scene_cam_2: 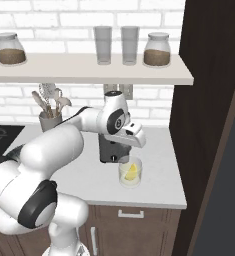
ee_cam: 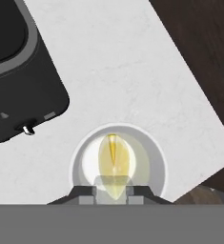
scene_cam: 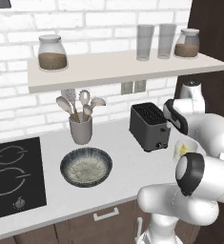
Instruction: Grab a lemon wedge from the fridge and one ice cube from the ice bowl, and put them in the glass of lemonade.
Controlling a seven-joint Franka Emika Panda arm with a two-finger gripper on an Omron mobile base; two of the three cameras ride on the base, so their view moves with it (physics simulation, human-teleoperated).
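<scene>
ice cube [ee_cam: 114,164] between fingers [ee_cam: 87,194], over glass of lemonade [ee_cam: 154,157]

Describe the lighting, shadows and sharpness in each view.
Left base view: even flat light, soft shadow beneath the ice bowl. Right base view: bright counter, dark cabinet side at right. Hand view: lemon wedge looks blurred and washed out inside the glass of lemonade.

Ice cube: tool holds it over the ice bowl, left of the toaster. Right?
Not quite. The tool holds the ice cube over the glass of lemonade, not the ice bowl. The glass stands in front of the toaster, as the hand view and right base view show.
</scene>
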